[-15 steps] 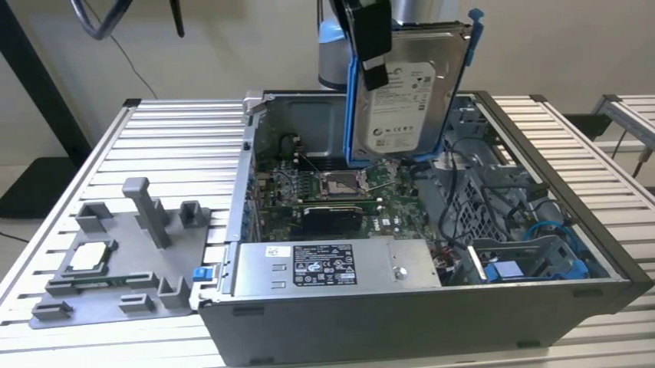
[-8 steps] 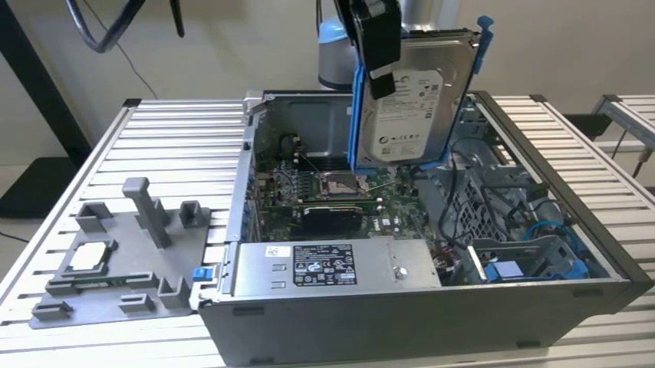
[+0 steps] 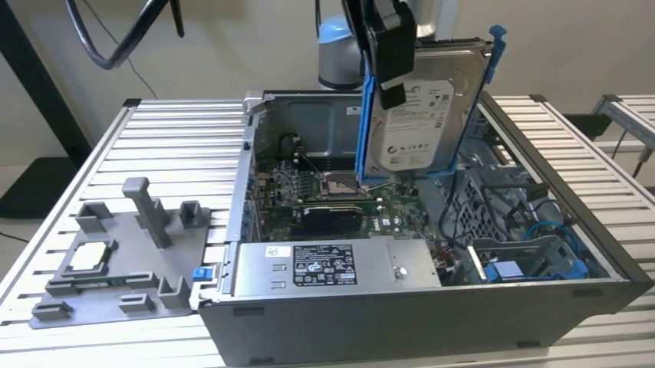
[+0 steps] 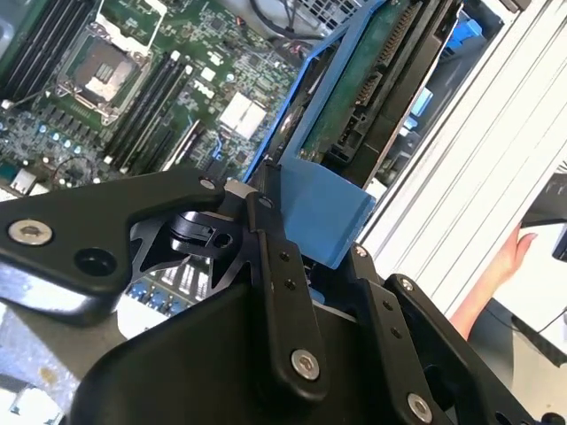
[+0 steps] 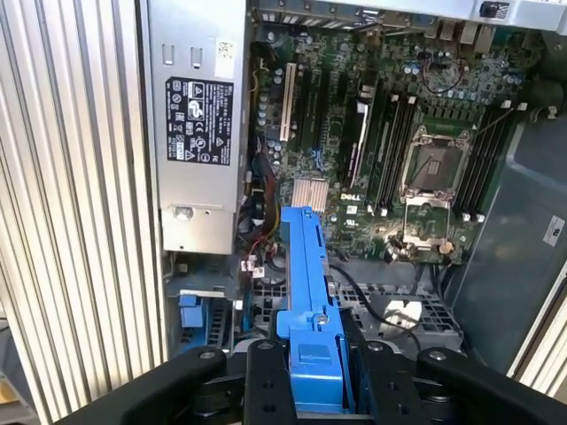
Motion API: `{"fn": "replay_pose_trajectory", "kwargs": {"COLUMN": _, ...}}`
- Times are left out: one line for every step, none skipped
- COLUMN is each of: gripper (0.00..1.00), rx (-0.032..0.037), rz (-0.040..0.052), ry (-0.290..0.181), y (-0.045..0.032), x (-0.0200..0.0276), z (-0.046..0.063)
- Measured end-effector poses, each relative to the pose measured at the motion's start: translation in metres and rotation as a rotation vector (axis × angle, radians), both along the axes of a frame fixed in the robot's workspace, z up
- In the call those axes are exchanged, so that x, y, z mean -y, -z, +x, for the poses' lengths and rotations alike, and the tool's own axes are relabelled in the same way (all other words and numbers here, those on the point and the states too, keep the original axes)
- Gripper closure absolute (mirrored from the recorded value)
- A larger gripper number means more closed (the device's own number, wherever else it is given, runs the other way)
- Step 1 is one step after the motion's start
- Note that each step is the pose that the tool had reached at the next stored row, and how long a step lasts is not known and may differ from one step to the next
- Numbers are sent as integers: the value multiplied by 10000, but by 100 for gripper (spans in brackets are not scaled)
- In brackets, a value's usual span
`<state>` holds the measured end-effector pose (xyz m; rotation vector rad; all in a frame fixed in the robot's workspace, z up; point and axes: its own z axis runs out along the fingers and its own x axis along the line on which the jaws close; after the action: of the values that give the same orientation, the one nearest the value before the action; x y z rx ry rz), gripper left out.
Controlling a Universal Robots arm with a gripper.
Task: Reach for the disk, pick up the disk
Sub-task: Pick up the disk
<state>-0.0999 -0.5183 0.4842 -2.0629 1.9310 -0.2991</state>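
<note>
On our slatted table lies an open computer case; above it, our hand is clamped on the disk, holding it upright over the motherboard.

The silver-grey disk is showing a white label in its blue bracket, black fingers are contrasting, over a green motherboard.

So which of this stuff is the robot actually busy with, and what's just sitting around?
In the job:
- the disk, lifted above the open computer case
- the gripper, shut on the disk's blue bracket

Just there:
- grey fixture tray
- small chip on that tray
- power supply
- motherboard
</note>
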Motion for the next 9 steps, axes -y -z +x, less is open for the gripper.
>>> {"fn": "replay_pose_trajectory", "kwargs": {"gripper": 100, "rx": 0, "rz": 0, "ry": 0, "y": 5, "x": 11, "z": 20}}
{"fn": "replay_pose_trajectory", "kwargs": {"gripper": 100, "rx": 0, "rz": 0, "ry": 1, "y": 10, "x": 23, "z": 41}}
{"fn": "replay_pose_trajectory", "kwargs": {"gripper": 100, "rx": -1, "rz": -1, "ry": 1, "y": 14, "x": 34, "z": 63}}
{"fn": "replay_pose_trajectory", "kwargs": {"gripper": 100, "rx": -1, "rz": -2, "ry": 1, "y": 18, "x": 45, "z": 84}}
{"fn": "replay_pose_trajectory", "kwargs": {"gripper": 100, "rx": 0, "rz": -1, "ry": 1, "y": 22, "x": 57, "z": 108}}
{"fn": "replay_pose_trajectory", "kwargs": {"gripper": 100, "rx": 0, "rz": -1, "ry": 1, "y": 26, "x": 68, "z": 131}}
{"fn": "replay_pose_trajectory", "kwargs": {"gripper": 100, "rx": 0, "rz": -1, "ry": 0, "y": 30, "x": 79, "z": 148}}
{"fn": "replay_pose_trajectory", "kwargs": {"gripper": 100, "rx": 0, "rz": -1, "ry": 0, "y": 35, "x": 93, "z": 161}}
{"fn": "replay_pose_trajectory", "kwargs": {"gripper": 100, "rx": 0, "rz": -1, "ry": 1, "y": 39, "x": 108, "z": 169}}
